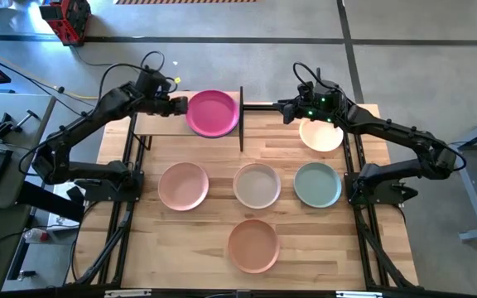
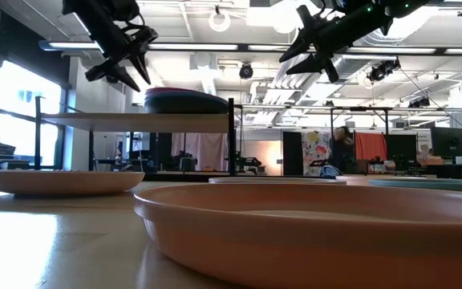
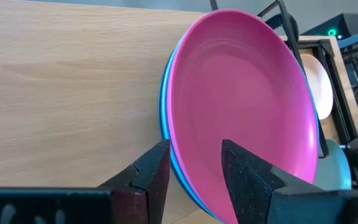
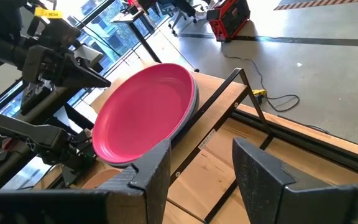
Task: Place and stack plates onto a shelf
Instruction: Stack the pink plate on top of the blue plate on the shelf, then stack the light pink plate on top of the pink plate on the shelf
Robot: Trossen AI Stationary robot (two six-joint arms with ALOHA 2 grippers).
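Note:
A magenta plate point(image 1: 213, 112) tops a small stack at the right end of the light-wood shelf point(image 1: 151, 124). A blue plate's rim point(image 3: 165, 112) shows beneath it, and the stack looks dark from the side point(image 2: 187, 103). My left gripper point(image 1: 179, 104) hangs open in the air just left of the stack. In its wrist view its fingers point(image 3: 194, 149) frame the magenta rim without touching. My right gripper point(image 1: 285, 108) hovers open beyond the shelf's right end. Under its arm a cream plate point(image 1: 321, 134) lies flat on the table.
Pink point(image 1: 183, 185), beige point(image 1: 257, 185) and sage green point(image 1: 318, 184) plates lie in a row mid-table, with a peach-orange one point(image 1: 253, 245) nearer the front edge. A black post point(image 1: 241, 116) marks the shelf's right end. The shelf's left half point(image 3: 61, 81) is bare wood.

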